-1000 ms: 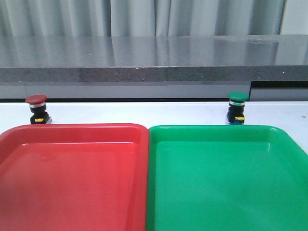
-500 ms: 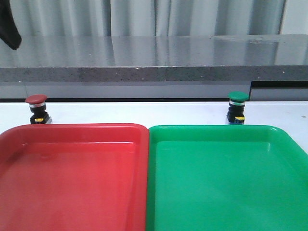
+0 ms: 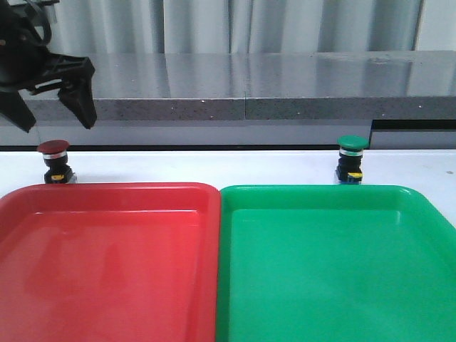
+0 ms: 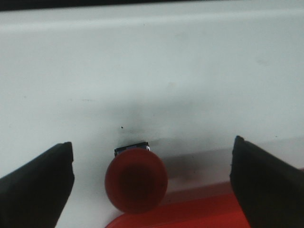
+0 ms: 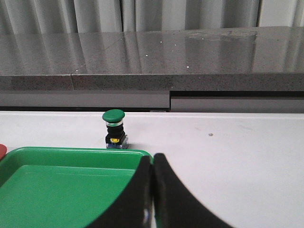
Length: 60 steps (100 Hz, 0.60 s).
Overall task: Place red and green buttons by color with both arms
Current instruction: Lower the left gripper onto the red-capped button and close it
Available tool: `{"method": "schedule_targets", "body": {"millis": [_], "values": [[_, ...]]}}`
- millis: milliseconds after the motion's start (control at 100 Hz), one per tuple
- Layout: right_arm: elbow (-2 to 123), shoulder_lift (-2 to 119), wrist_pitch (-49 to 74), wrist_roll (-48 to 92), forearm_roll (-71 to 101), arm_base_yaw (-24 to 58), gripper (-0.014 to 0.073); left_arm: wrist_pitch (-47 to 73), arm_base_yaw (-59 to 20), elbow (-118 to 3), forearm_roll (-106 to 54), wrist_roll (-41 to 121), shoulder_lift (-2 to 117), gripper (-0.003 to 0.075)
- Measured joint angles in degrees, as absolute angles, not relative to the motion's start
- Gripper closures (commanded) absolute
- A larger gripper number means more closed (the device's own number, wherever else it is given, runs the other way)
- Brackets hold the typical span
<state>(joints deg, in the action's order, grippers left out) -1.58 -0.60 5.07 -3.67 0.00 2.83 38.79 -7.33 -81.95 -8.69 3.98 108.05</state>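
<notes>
The red button [image 3: 54,160] stands upright on the white table just behind the red tray [image 3: 107,263] at the far left. My left gripper [image 3: 55,120] is open and hangs directly above it; in the left wrist view the red cap [image 4: 136,179] lies between the spread fingers [image 4: 38,185], untouched. The green button [image 3: 350,158] stands behind the green tray [image 3: 335,263] and also shows in the right wrist view [image 5: 114,127]. My right gripper [image 5: 152,190] is shut and empty, held nearly level short of the green tray's far corner [image 5: 57,180], and out of the front view.
A dark grey stone ledge [image 3: 242,92] runs across the back of the table behind both buttons. The two trays sit side by side and fill the front of the table. White table [image 5: 237,156] lies right of the green tray.
My left arm has come in from the upper left and dropped over the red button with its jaws spread. The buttons and trays have not moved.
</notes>
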Motion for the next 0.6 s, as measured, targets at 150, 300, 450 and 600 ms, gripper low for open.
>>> {"method": "schedule_targets", "body": {"millis": [150,300,450,600], "values": [[-1.58,-0.6,5.07,-3.67,0.0,2.83,0.0662,38.79,-7.33,-82.56,-8.69,3.98,111.56,0.0095],[-1.58,-0.6,5.07,-3.67,0.0,2.83,0.0662,38.86,-7.33,-82.56,-8.69,3.98,113.4,0.0178],[-1.58,-0.6,5.07,-3.67,0.0,2.83,0.0662,38.86,-7.33,-82.56,-8.69,3.98,114.11,0.0365],[-1.58,-0.6,5.07,-3.67,0.0,2.83,0.0662,38.86,-7.33,-82.56,-8.69,3.98,114.32,0.0566]]}}
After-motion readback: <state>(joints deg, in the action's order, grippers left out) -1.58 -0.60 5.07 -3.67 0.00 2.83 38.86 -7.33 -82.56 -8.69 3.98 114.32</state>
